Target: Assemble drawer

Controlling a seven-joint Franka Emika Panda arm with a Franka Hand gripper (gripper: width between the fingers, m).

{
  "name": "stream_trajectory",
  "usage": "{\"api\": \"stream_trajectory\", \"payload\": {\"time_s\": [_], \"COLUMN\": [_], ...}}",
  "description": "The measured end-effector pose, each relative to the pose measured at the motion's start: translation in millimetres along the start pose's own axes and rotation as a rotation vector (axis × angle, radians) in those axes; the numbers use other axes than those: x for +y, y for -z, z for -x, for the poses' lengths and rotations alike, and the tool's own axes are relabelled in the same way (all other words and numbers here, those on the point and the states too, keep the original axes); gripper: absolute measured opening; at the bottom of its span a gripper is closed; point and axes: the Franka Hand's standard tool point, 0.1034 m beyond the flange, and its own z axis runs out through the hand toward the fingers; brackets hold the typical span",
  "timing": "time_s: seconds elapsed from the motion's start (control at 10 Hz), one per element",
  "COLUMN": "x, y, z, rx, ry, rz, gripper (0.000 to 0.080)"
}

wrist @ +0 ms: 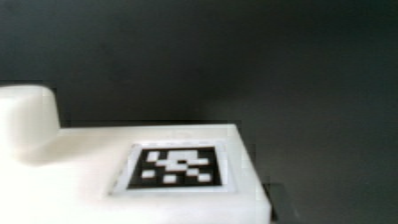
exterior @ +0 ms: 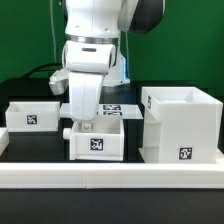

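Observation:
Three white drawer parts stand on the black table in the exterior view. A shallow tray [exterior: 30,114] is at the left, a second shallow tray [exterior: 98,140] in the middle, and the tall housing box [exterior: 182,125] at the right. My gripper [exterior: 82,126] reaches down onto the middle tray's back wall, with its fingers closed across that wall. In the wrist view, that tray's white face and its black-and-white tag [wrist: 182,166] fill the near part. The tray's white knob [wrist: 27,120] shows beside it; the fingers are hidden.
A long low white rail [exterior: 110,176] runs along the front of the table. The marker board [exterior: 122,106] lies behind the middle tray, partly hidden by the arm. A narrow gap separates the middle tray from the housing box.

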Motion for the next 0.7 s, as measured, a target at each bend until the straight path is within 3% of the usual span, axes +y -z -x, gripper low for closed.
{"api": "stream_trajectory", "payload": {"time_s": [0.3, 0.7], "x": [1.6, 12.4], "y": [-0.8, -9.1], "z": [-2.7, -24.3], "rx": [-0.001, 0.001], "ry": [0.010, 0.052], "rz": [0.010, -0.010], "gripper": [0.0042, 0.0042]}}
